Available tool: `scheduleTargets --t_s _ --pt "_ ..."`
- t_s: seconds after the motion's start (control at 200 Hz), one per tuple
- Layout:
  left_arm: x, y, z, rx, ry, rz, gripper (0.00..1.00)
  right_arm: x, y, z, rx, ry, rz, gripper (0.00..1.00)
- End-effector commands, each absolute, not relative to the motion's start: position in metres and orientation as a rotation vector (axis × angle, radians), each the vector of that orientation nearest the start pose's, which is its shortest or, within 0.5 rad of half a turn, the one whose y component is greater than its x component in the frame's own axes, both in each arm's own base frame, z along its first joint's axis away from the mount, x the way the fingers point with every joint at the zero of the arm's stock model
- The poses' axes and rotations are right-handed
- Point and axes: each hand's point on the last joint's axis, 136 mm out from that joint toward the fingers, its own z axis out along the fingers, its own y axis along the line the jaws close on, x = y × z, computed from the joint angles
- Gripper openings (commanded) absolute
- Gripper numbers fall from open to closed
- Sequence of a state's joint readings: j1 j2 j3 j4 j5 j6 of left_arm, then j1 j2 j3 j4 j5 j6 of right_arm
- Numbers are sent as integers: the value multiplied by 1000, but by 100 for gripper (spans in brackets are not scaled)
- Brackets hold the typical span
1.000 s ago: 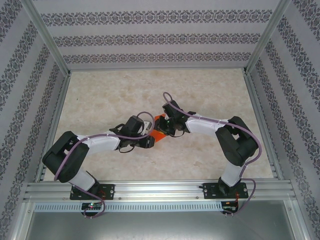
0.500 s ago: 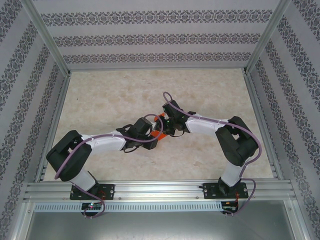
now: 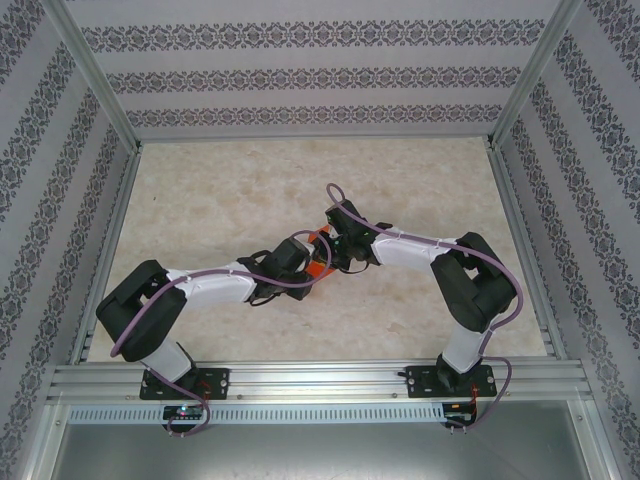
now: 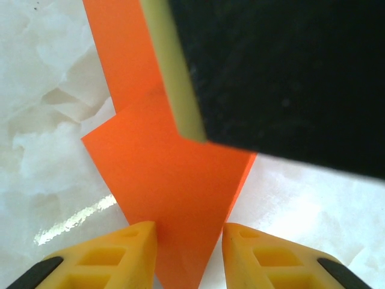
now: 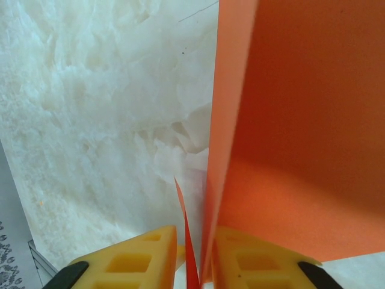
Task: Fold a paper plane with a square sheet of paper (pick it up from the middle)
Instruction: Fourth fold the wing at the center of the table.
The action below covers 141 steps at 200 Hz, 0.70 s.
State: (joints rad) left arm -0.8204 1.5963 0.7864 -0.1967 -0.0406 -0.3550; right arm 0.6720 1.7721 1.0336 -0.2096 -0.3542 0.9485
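Marbled tabletop (image 3: 220, 190) from above, left gripper (image 3: 305, 271) and right gripper (image 3: 335, 249) meeting over the orange paper (image 3: 318, 266), left wrist view, yellow fingers (image 4: 120, 253) partly spread, paper's pointed end lying between them, right wrist view, fingers (image 5: 141, 256) nearly together around upright paper folds, grip unclear
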Motion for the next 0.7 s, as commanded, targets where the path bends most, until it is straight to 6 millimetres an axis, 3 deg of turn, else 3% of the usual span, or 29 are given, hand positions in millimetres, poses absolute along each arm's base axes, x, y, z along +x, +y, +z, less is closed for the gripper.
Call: scheduleTargets --t_s 0.0,0.29,0.699 --pt "251 -264 29 655 2561 -312 37 308 322 72 215 2744 1053 21" --pt "250 -265 31 653 2544 -322 36 309 321 70 225 2745 1054 20" --pt "249 -262 30 649 2542 -307 15 310 317 72 230 2740 1045 20"
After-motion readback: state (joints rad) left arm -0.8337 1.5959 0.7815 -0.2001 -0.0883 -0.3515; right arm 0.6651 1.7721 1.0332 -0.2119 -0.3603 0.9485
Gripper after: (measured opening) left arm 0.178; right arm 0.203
